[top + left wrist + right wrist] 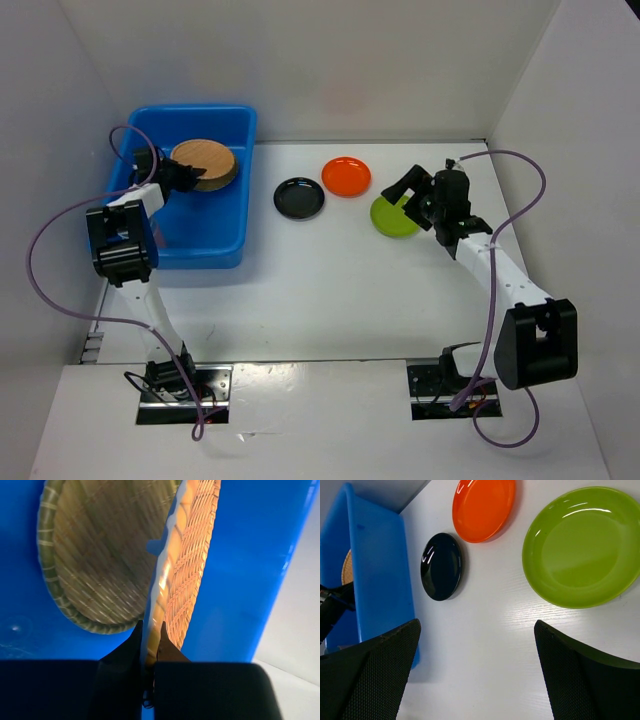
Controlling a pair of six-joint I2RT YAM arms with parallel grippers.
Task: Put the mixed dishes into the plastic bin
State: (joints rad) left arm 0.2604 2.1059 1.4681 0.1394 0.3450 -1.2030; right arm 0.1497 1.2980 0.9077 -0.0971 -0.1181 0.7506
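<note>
Blue plastic bin [200,255] at 10 o'clock on worktop [330,290]. Black plate [299,198], orange plate [346,176] and lime plate [388,220] in row toward 1 o'clock.
Left wrist: left tool [150,631] pinching rim of tan woven plate [187,565], tilted on edge inside bin. Second woven plate [95,560] at 10 o'clock.
Right wrist: right tool [476,630] spread wide over worktop, lime plate at 1 o'clock.
</note>
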